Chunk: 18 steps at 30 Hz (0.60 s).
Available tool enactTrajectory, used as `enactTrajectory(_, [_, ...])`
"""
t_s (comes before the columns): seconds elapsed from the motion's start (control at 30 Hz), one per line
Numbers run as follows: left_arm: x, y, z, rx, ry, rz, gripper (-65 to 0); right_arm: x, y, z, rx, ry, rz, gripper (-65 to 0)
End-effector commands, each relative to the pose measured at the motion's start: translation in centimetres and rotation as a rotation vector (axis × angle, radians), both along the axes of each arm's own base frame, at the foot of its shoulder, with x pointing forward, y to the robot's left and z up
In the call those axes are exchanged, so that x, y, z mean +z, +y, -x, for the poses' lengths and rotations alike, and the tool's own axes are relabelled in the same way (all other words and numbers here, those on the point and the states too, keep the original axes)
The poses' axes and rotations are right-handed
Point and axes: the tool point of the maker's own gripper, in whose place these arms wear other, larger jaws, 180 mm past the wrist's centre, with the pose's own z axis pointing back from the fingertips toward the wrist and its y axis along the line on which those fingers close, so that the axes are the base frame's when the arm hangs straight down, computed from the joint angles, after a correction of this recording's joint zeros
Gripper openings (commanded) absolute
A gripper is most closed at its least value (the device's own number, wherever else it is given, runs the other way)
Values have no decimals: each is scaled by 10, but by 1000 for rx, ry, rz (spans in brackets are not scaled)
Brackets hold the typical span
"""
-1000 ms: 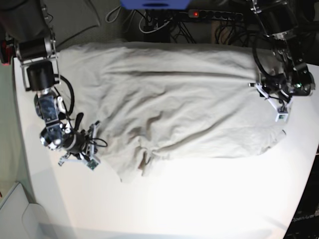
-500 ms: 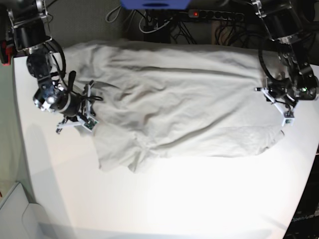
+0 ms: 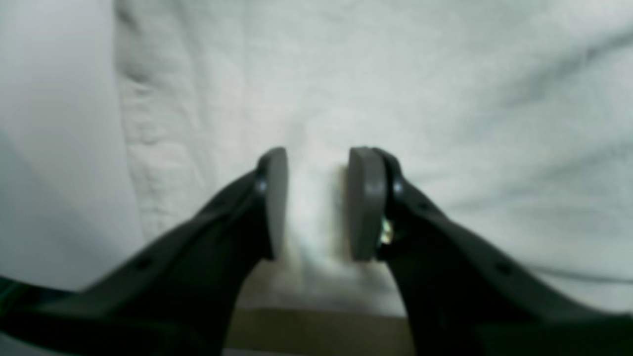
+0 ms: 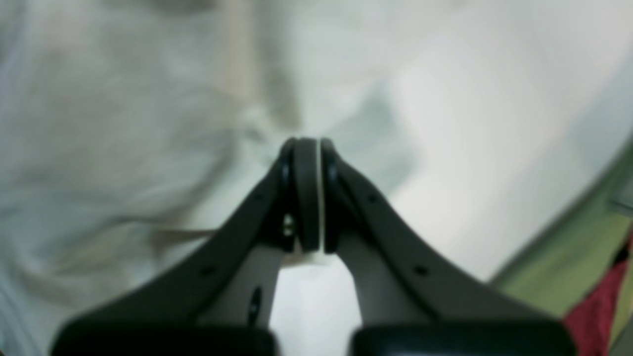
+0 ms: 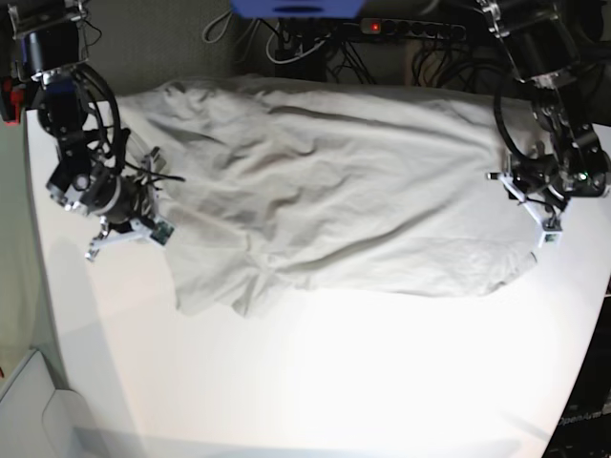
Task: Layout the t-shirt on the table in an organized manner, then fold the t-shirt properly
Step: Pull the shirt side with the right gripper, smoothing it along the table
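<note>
At the left of the base frame, the right gripper [image 5: 143, 212] is sitting at the shirt's [image 5: 344, 191] left edge; in its wrist view the jaws are pressed together, with a thin sliver of pale cloth seemingly pinched between the pads, so I judge it is gripping the shirt's edge. The shirt is lying across the upper half of the white surface [image 5: 334, 382], spread wide from left to right but not flat: creases are running diagonally through the left part, and a flap is hanging out at the lower left, bunched and folded on itself. The middle and right parts are looking smoother, with a corner poking out at the lower right. At the right of the frame, the left gripper [image 5: 546, 221] is hovering over the shirt's right part; its wrist view is showing the jaws partly spread with no cloth between the pads [image 3: 367, 202], the shirt lying below them. By my reading, the laying-out is underway and unfinished: the left side is needing more pulling and smoothing, and no fold is made yet.
</note>
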Motion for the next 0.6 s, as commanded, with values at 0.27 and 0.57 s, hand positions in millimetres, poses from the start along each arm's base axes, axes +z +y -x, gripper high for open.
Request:
enactTrajectory(0.27, [41,-7,-56,-4,-163,22,-442,59,-2,-54,-138,-197,-141,-650])
enactTrajectory(0.57, [-14,-18,-55,43,-67,140,-445,28,8,-92,-240,-64,-224,-650])
